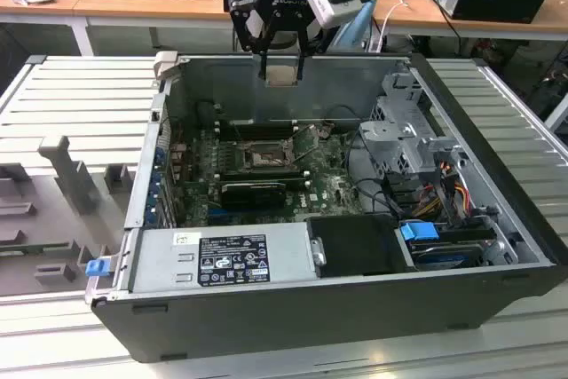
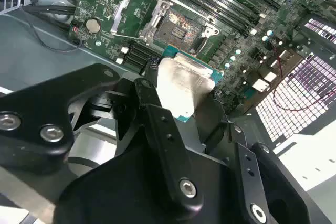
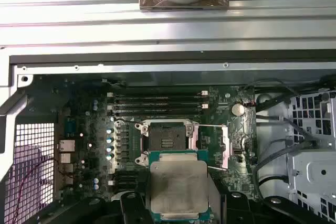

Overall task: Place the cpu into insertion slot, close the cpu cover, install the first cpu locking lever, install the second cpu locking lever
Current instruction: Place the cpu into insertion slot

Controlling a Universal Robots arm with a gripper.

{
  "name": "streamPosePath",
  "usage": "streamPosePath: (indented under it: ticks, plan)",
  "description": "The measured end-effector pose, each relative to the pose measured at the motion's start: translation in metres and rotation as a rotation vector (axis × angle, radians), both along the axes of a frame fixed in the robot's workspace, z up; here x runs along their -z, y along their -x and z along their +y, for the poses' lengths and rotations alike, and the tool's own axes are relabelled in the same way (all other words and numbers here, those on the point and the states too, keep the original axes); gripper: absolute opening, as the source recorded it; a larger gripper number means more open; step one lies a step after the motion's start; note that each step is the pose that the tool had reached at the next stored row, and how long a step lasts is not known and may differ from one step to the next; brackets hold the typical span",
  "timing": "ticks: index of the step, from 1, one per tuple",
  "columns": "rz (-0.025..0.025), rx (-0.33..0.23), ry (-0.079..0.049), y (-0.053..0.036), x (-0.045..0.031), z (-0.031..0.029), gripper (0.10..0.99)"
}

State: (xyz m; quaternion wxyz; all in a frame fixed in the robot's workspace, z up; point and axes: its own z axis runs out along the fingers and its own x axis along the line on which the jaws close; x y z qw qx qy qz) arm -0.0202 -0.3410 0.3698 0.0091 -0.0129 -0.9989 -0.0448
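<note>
Jaws clamped on cpu (image 2: 181, 85), hiding its sides; insertion slot (image 2: 181, 26) uncovered.

— What's the case (image 1: 311, 317) sitting on?
— I see a ribbed metal table (image 1: 80, 95). The open case lies flat on it, and a grey moulded tray (image 1: 44, 228) rests just beside it, at the exterior view's left.

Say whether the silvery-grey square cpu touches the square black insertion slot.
Apart. The exterior view shows the cpu in the gripper, high above the insertion slot.
</note>
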Motion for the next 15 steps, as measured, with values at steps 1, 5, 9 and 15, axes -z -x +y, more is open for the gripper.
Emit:
streamPosePath:
  ticks: [1, 5, 9, 15]
  plan:
    - [0.0000, 0.007, 0.000, 0.0000, 0.0000, 0.0000, 0.525]
    - [0.0000, 0.028, 0.000, 0.0000, 0.0000, 0.0000, 0.525]
    - [0.0000, 0.036, 0.000, 0.0000, 0.0000, 0.0000, 0.525]
    - [0.0000, 0.052, 0.000, 0.0000, 0.0000, 0.0000, 0.525]
